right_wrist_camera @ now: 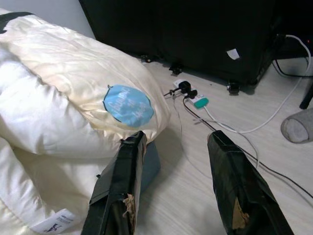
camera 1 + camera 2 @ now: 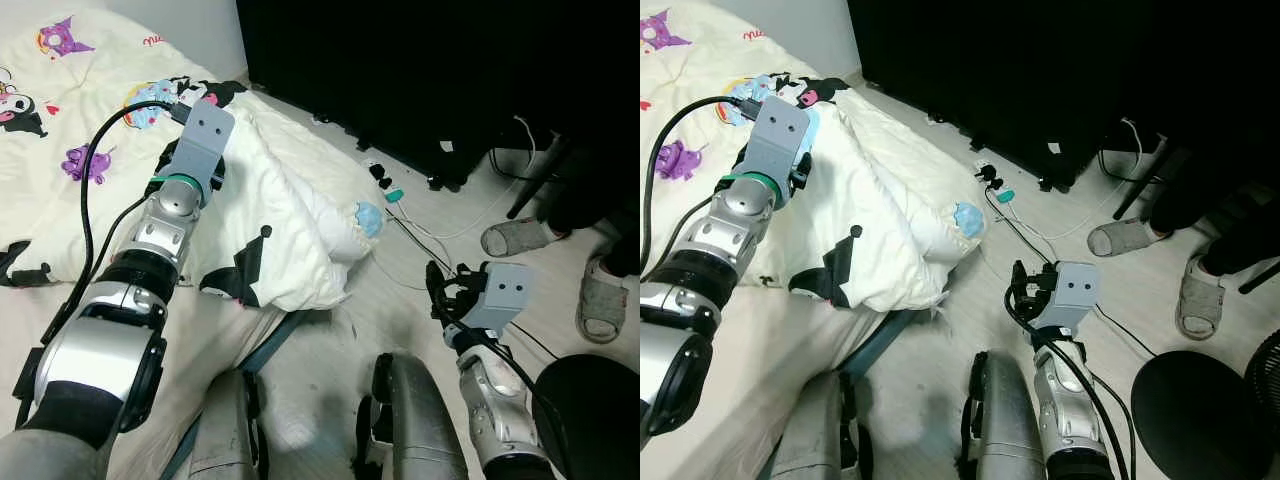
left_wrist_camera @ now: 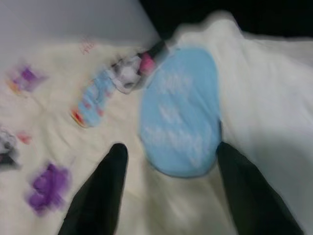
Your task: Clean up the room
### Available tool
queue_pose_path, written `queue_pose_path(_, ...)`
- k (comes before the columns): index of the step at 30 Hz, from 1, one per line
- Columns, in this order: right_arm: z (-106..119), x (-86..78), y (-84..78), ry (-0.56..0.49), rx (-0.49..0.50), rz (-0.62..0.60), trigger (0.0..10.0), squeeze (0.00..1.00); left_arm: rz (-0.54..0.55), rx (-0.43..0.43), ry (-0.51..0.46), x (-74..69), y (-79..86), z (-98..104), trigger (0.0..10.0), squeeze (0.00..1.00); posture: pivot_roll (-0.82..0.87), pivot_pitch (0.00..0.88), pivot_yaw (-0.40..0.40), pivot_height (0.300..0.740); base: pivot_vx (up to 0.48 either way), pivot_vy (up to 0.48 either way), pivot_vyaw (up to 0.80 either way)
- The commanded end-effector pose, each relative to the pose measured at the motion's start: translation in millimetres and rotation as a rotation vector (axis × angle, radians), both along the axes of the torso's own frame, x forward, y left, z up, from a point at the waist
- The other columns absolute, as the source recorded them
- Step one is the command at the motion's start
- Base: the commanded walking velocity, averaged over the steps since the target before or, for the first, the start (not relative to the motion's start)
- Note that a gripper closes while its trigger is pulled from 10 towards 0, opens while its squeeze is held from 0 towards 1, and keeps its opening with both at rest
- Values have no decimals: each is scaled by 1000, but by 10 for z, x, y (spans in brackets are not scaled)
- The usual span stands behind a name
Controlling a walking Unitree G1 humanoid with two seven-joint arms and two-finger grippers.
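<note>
Cream cotton is taking up most of what I am looking at: a cartoon-printed duvet point(image 2: 60, 150) is lying across the bed, and its bunched corner point(image 2: 300, 240) is spilling over the mattress edge toward the pale wood floor point(image 2: 330, 370). I am judging this to be the bed-tidying step of the room clean-up, with the hanging corner as the thing that needs lifting back up. I am holding the left gripper point(image 3: 166, 161) out over the fold of the duvet; its two black fingers point(image 3: 105, 191) are standing apart with nothing between them, hovering just above a round blue patch point(image 3: 178, 110) on the fabric, though that view is blurred. I am keeping the right gripper point(image 1: 173, 186) low beside the bed, fingers likewise spread and empty, pointing toward the drooping corner and a second blue patch point(image 1: 128, 105). Behind it, a dark cabinet point(image 2: 420, 70) is standing along the wall, and a person's slippered feet point(image 2: 515, 238) are resting near a black stool seat point(image 2: 590, 410). A white power strip point(image 1: 183, 88) with its cables is lying on the floor close to the corner. Next, I am thinking the left gripper needs lowering and closing on a fold, taking care to keep clear of those cables.
</note>
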State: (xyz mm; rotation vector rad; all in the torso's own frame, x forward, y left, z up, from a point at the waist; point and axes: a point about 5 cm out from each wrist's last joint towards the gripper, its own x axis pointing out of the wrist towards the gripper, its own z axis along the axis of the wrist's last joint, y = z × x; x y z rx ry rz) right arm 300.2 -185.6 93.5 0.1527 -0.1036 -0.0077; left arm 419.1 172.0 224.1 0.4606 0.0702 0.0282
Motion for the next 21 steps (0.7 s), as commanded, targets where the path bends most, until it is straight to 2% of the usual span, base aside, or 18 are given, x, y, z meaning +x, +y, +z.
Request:
queue_pose_path(1, -112, -49, 8, 39, 4, -5, 10000, 0, -24, -53, 127, -32, -26, -252, 10000, 1000, -4, 270, 108, 606, 0, 0, 0)
queue_pose_path(2, -115, -49, 12, 40, 5, -5, 10000, 0, -39, -96, 174, -48, -57, -341, 10000, 1000, -2, 275, 110, 606, 0, 0, 0)
queue_pose_path(7, -115, -49, 15, 40, 5, -4, 10000, 0, -39, -120, 200, -57, -77, -394, 10000, 1000, -2, 276, 110, 606, 0, 0, 0)
queue_pose_path(8, -120, -49, 18, 42, 6, -4, 10000, 0, -44, -126, 235, -74, -117, -474, 10000, 1000, -1, 281, 110, 606, 0, 0, 0)
queue_pose_path(9, -126, -51, 24, 44, 6, -3, 10000, 0, -32, -102, 246, -88, -155, -537, 10000, 0, -2, 286, 111, 606, 0, 0, 0)
queue_pose_path(11, -135, -56, 28, 47, 7, -3, 10000, 0, 3, -45, 240, -104, -208, -601, 10000, 0, -2, 286, 111, 606, 0, 0, 0)
queue_pose_path(15, -137, -59, 33, 48, 8, -3, 10000, 0, 43, -5, 218, -110, -224, -618, 10000, 0, -3, 288, 114, 606, 0, 0, 0)
queue_pose_path(16, -137, -61, 33, 47, 9, -5, 10000, 0, 57, 5, 216, -118, -232, -641, 3961, 0, -6, 287, 118, 606, 0, 0, 0)
queue_pose_path(17, -133, -63, 30, 44, 11, -8, 10000, 0, 83, 25, 214, -133, -235, -680, 0, 0, -9, 288, 121, 606, 0, 0, 0)
queue_pose_path(21, -131, -68, 18, 41, 12, -13, 10000, 0, 90, 32, 218, -143, -233, -709, 0, 0, -12, 288, 124, 606, 0, 0, 0)
